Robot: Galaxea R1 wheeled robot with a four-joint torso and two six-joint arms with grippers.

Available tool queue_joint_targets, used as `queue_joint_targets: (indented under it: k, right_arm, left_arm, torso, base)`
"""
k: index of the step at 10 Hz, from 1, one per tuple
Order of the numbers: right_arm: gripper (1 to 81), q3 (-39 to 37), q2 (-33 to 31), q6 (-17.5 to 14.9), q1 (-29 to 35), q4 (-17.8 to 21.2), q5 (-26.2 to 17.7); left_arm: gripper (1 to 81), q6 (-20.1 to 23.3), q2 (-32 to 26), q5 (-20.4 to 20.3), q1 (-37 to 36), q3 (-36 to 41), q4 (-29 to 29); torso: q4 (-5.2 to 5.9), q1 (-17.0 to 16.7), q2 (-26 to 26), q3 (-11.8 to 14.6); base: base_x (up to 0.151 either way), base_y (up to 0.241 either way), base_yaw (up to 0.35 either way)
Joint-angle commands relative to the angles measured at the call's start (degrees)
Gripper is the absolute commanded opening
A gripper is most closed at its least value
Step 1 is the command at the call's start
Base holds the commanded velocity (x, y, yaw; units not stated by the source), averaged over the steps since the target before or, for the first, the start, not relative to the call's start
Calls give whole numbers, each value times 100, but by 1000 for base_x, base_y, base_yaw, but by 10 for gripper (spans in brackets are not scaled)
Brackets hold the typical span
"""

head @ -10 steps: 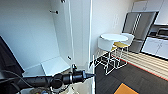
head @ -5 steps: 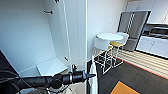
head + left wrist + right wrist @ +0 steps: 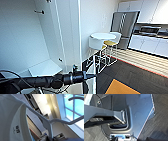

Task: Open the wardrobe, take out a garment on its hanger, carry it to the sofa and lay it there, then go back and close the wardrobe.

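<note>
Wardrobe [image 3: 50,37], tall, white, stands open beside me, my left gripper [image 3: 50,138] clenched on the thin white hanger [image 3: 50,122] carrying the white shirt [image 3: 8,119]: carrying step, I judge, sofa-bound.

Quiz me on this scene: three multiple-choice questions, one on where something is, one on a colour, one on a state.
1. Where is the small round table?
A. inside the wardrobe
B. right of the wardrobe, before the fridge
C. on the orange mat

2. What colour is the hanger?
A. black
B. white
C. yellow

3. The wardrobe is:
A. open
B. closed
C. lying flat

Answers: 1 B, the head view shows it right of the wardrobe. 2 B, it shows white in the left wrist view. 3 A, its inside and a black hook show.
</note>
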Motion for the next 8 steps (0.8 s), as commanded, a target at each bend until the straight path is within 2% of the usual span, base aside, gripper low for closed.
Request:
queue_joint_targets:
  k: [1, 8]
  right_arm:
    - [811, 43, 3, 10, 84, -14, -323]
    - [811, 17, 12, 10, 84, -32, -323]
  left_arm:
    - [10, 66, -33, -263, -809, 237, 215]
    - [10, 66, 73, -263, -756, 237, 364]
  torso:
    - [0, 0, 0, 0]
    - [0, 0, 0, 0]
  base:
    - [0, 0, -213]
    - [0, 0, -217]
